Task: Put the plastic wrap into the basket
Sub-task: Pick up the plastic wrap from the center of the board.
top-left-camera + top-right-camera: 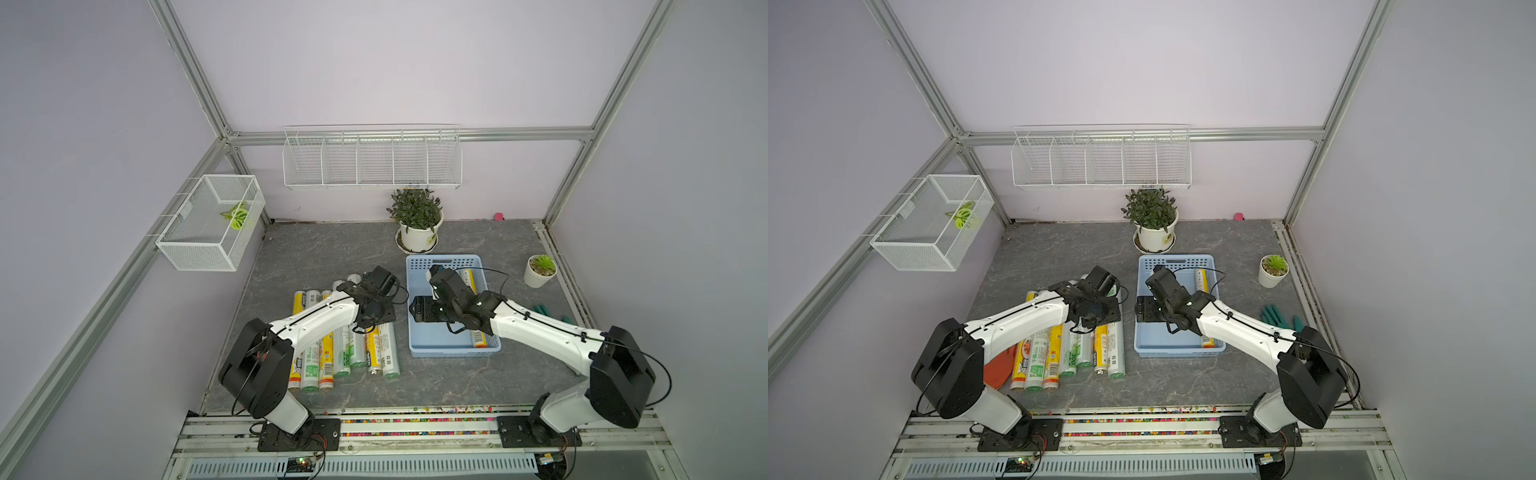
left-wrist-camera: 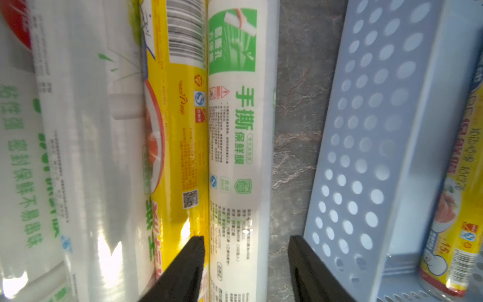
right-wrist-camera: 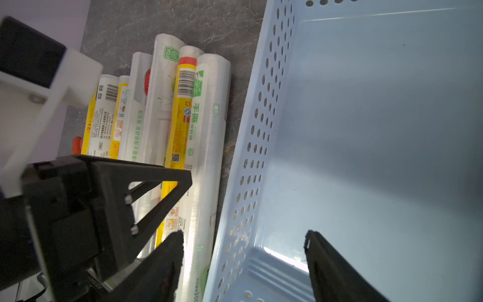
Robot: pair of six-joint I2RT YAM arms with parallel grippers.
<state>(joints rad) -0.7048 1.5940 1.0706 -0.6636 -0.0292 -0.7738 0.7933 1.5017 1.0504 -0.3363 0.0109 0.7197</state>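
Observation:
Several plastic wrap rolls lie side by side on the grey table, left of the light-blue basket. One yellow roll lies inside the basket along its right wall. My left gripper is open, straddling the white green-labelled roll nearest the basket. One finger rests by that roll's edge and the other stands apart over the table. My right gripper is open over the basket's left wall, holding nothing. In both top views, my arms hide parts of the rolls.
A potted plant stands behind the basket and a small succulent pot to its right. A green glove lies by the right arm, an orange glove beside the rolls. A wire-mesh box and wire rack hang on the walls.

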